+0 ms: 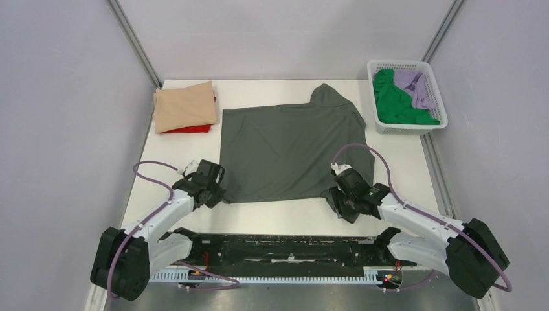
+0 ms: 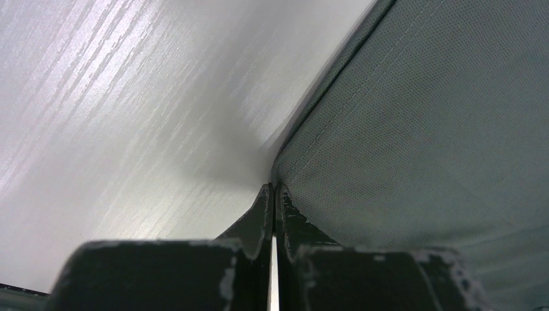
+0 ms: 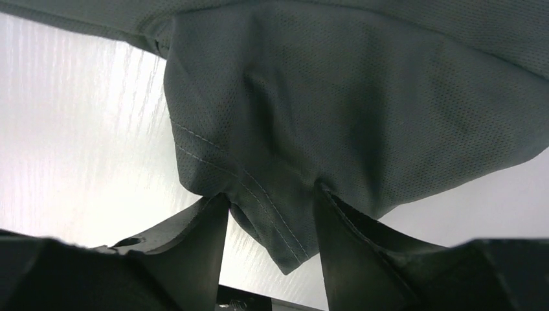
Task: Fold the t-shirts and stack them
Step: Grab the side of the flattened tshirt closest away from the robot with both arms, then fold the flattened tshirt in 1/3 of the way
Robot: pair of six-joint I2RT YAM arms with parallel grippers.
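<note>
**A:** Where is the grey shirt lying?

**B:** The grey shirt (image 1: 291,146) is lying spread flat across the middle of the surface (image 1: 285,219). One sleeve is poking toward the top of the frame, and the hem is running down the left side.

**A:** What is crowding its edges?

**B:** At upper left the folded tan shirt (image 1: 184,107) is resting on the red shirt (image 1: 189,129), just beside the grey shirt's left edge. At upper right the basket (image 1: 409,129) is holding the green shirt (image 1: 392,103) and the lilac shirt (image 1: 414,84), and it is standing apart from the grey cloth. Bare surface is showing down the left side, along the right side below the basket, and in a strip between the grey shirt and the arm bases.

**A:** And the pincers?

**B:** The left pincer (image 1: 213,191) is sitting at the hem's lower-left corner and the right pincer (image 1: 340,197) at the shirt's lower sleeve. From above, the wrists are hiding both sets of jaws.

**A:** Are the wrist views helping?

**B:** Yes. In the left wrist view the jaws are pressing tight together. The hem's corner is running straight into their tips and lifting off the surface there, casting a shadow. In the right wrist view the jaws are standing partly apart. A bunched sleeve end is lying between the fingers (image 3: 207,233), which are flanking it but not clamping it.
</note>
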